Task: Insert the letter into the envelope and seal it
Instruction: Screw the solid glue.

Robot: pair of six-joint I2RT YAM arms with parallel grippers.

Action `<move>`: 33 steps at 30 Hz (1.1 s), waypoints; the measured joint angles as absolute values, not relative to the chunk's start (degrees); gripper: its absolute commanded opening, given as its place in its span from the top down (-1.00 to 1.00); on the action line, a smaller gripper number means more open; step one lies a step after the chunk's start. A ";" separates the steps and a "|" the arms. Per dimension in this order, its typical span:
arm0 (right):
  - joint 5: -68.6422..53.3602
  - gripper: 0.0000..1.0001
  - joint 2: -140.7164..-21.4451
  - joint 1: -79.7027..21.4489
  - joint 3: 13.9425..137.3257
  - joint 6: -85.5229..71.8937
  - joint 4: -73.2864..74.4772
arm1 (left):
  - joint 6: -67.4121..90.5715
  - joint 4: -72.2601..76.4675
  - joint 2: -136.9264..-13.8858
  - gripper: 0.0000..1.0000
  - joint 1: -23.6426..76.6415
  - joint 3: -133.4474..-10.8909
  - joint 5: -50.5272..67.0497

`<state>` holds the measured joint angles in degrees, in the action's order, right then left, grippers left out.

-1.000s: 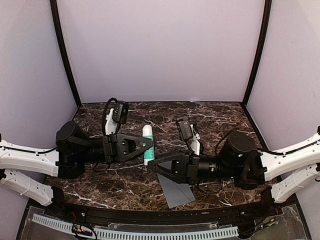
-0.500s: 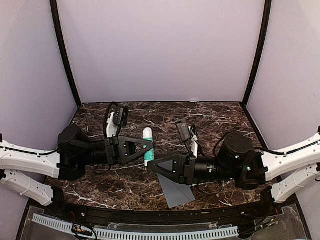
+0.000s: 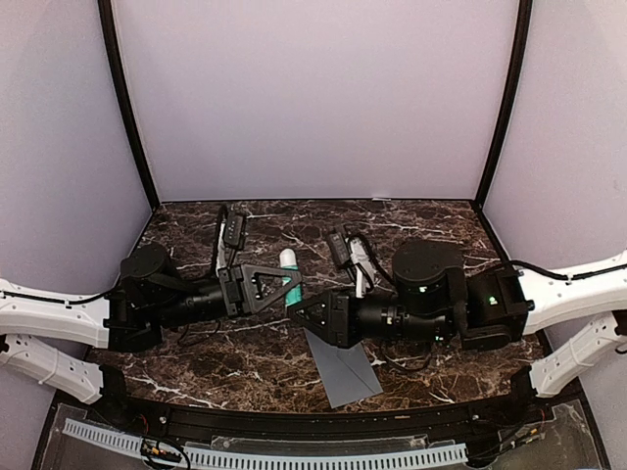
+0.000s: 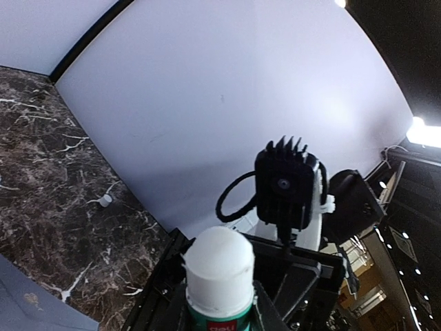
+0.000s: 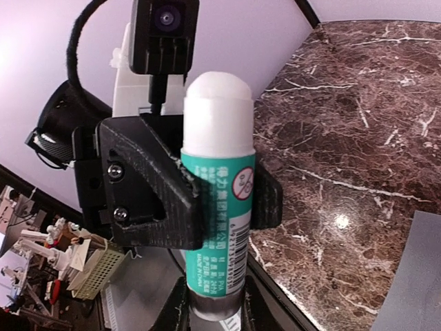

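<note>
The flat slate-grey rectangular paper envelope (image 3: 345,372) lies flat on the dark marbled tabletop (image 3: 441,225), close to the near edge and about midway between the left and right edges. Its far corner is hidden beneath the right gripper (image 3: 300,313). The frames do not show how the flap stands or whether a letter is inside, and no letter is visible anywhere.

Step in hand (judgement): readying the adhesive for sealing. The teal-labelled cylindrical glue stick (image 3: 289,264) is held between both arms over the middle of the tabletop.
- The left gripper (image 3: 292,285) has its jaws pinching the barrel at the labelled mid-section.
- The right gripper has its jaws closed against the grey base end of the same stick, as the right wrist view shows.
- The rounded white cap (image 5: 219,103) is on.

To perform this step well:
1. Hold one set of jaws firm as the anchor and let only the other act.
2. Apply any pull or twist along the stick's own axis, because a sideways load may lever it out of the short hold at the base.
3. Confirm that the base grip is secure before the barrel grip is slackened.
4. Keep the stick away from the envelope until the cap is off.

Position relative to the jaws: neither set of jaws touches the envelope. It lies below the right gripper and on its near side. It is apart from the left gripper, towards the near edge and the right.
</note>
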<state>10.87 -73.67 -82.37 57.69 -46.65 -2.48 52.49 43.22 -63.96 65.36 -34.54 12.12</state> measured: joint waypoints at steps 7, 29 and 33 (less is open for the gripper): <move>18.68 0.88 -83.66 -82.37 69.01 -46.13 14.37 | 51.62 31.75 -63.42 1.00 65.10 -34.57 2.28; 23.68 0.08 -94.63 -82.08 76.53 -47.79 25.80 | 57.67 23.75 -68.25 1.00 64.86 -34.22 -4.29; 18.79 -0.42 -85.76 -81.89 67.88 -46.30 17.30 | 57.39 24.25 -65.23 1.00 65.08 -34.22 -2.24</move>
